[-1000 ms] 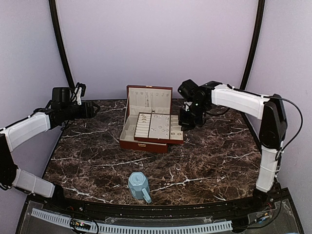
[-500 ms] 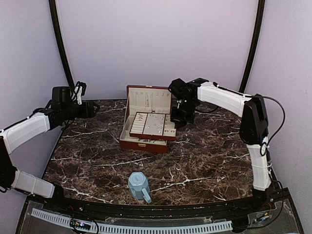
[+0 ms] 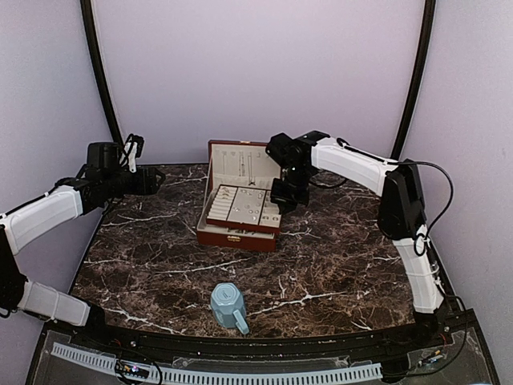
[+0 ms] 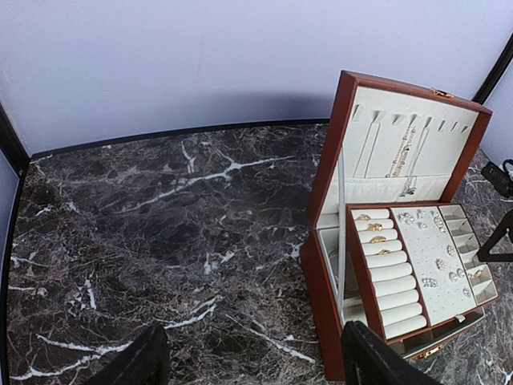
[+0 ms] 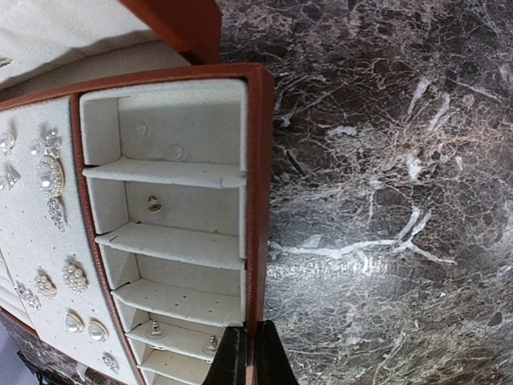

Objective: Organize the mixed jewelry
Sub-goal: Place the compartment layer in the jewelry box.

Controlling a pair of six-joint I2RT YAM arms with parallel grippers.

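View of the worktop (image 3: pixel 160 265), read from left to right.

1. Left claw (image 4: pixel 255 362): held above bare marble well left of the box, fingers spread wide, gripping nothing.
2. Light-blue mug (image 3: pixel 228 306): lying near the front edge, well apart from the box.
3. Brown jewelry box (image 3: pixel 232 235): open, with its lid (image 4: pixel 401 136) upright and thin chains hanging on the lid's lining.
4. Cream-lined tray (image 5: pixel 258 184): sits over the right part of the box. It has ring rolls on the left, a flat panel in the middle and a column of small compartments on the right.
5. Mixed jewelry (image 5: pixel 50 172): most pieces rest on the tray. Pearl and stone studs lie on the panel, 4 rings (image 4: pixel 373 233) sit in the rolls, and tiny bits lie in the compartments. A bracelet-sized hoop cannot be made out.
6. Right claw (image 5: pixel 252 357): fingertips pressed together on the tray's outer right wall, 1 on each side of the rim.

Handling note: the pieces look very light, hard, smooth and probably slippery, so they are likely to skitter if the tray is jolted. Each probably needs a fingertip pinch across its widest part. The bits in the compartments are walled in and should be reached from straight above.
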